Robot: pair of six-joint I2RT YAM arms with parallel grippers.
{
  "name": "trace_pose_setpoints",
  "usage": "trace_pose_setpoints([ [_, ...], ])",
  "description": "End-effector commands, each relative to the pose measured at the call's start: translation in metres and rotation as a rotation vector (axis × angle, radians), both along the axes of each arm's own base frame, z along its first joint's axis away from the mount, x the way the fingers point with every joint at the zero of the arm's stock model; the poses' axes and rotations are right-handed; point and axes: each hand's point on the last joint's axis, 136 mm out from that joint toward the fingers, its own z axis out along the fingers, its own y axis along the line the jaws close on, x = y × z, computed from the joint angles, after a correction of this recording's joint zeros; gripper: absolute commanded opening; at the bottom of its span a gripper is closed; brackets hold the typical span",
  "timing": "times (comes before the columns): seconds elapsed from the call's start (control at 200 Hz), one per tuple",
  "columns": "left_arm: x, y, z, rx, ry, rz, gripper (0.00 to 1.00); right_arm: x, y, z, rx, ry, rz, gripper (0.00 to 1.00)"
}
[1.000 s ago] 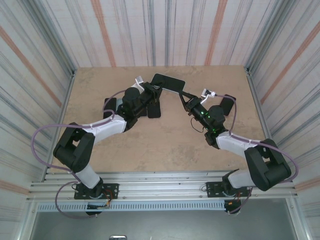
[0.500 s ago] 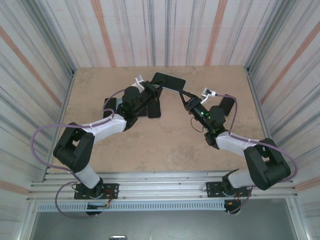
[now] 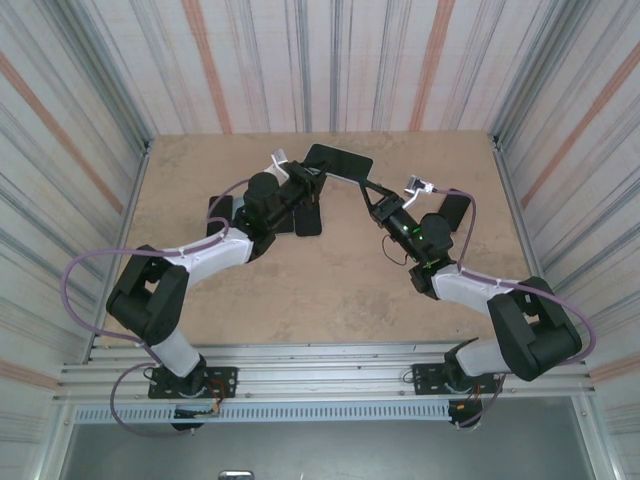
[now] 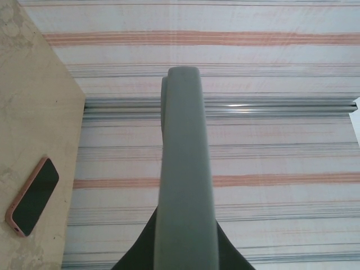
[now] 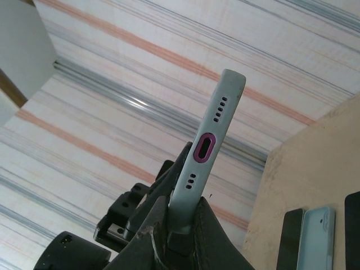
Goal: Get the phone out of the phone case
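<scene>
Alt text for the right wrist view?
The right gripper clamps a grey-cased phone edge-on, its purple-rimmed charging port facing the camera. Striped wall behind; a light blue phone case lies on the table at lower right.

phone case (image 5: 209, 147) lower end hid in right gripper (image 5: 181, 222) | blk slab (image 5: 353, 230) cut by frame edge

Bright, even light; faint shadows on the bench (image 3: 340, 290) beneath the phone case (image 3: 337, 162), whose near edge blurs in the left wrist view.
</scene>
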Motion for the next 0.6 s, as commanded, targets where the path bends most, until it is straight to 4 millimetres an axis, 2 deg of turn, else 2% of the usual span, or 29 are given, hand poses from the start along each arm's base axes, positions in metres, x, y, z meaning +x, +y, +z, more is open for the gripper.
trace_pose_setpoints([
  [0.0,-0.037,0.013,0.131,-0.283,-0.273,-0.063,0.00,0.003,0.005,-0.067,-0.198,0.123,-0.002,0.09],
  [0.225,-0.039,0.014,0.133,-0.259,-0.272,-0.062,0.00,0.003,0.001,-0.070,-0.240,0.105,-0.012,0.11],
  [0.596,-0.041,0.012,0.136,-0.238,-0.274,-0.075,0.00,0.006,-0.007,-0.060,-0.320,0.044,-0.010,0.14],
])
